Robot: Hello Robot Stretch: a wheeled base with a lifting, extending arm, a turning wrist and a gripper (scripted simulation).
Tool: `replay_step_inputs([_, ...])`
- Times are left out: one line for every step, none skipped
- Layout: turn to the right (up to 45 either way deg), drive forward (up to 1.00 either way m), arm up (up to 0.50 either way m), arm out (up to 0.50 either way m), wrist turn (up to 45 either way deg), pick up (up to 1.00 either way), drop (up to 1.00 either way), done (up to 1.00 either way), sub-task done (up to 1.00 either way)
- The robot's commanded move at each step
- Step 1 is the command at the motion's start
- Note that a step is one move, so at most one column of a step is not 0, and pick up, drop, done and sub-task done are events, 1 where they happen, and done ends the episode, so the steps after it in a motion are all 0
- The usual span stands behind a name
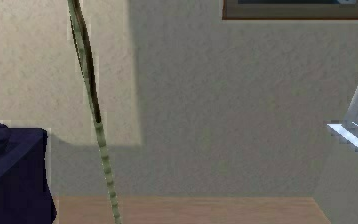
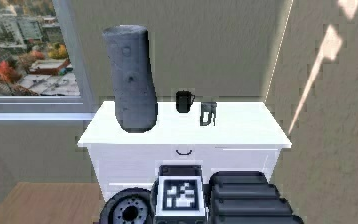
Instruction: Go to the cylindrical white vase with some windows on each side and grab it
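A tall grey cylindrical vase (image 2: 129,77) stands upright on the left part of a white dresser (image 2: 187,150) in the arm side view. At the bottom edge of that view the retracted arm shows as a dark ribbed block (image 2: 252,198), with a white marked square (image 2: 183,195) beside it. Left of the square sits the gripper's dark body (image 2: 127,210), low in front of the dresser. Its far end is not clear to me, so I cannot tell whether it holds anything.
A black mug (image 2: 185,101) and a small dark object (image 2: 209,114) stand on the dresser right of the vase. A window (image 2: 27,50) lies behind on the left. Ahead are a beige wall, a thin leaning stem (image 1: 92,110), dark furniture (image 1: 17,175) and a framed picture (image 1: 292,10).
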Motion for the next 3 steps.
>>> replay_step_inputs([0.0,0.00,0.00,0.50,0.0,0.00,0.00,0.00,0.00])
replay_step_inputs([0.0,0.00,0.00,0.00,45.0,0.00,0.00,0.00,0.00])
replay_step_inputs([0.0,0.00,0.00,0.00,45.0,0.00,0.00,0.00,0.00])
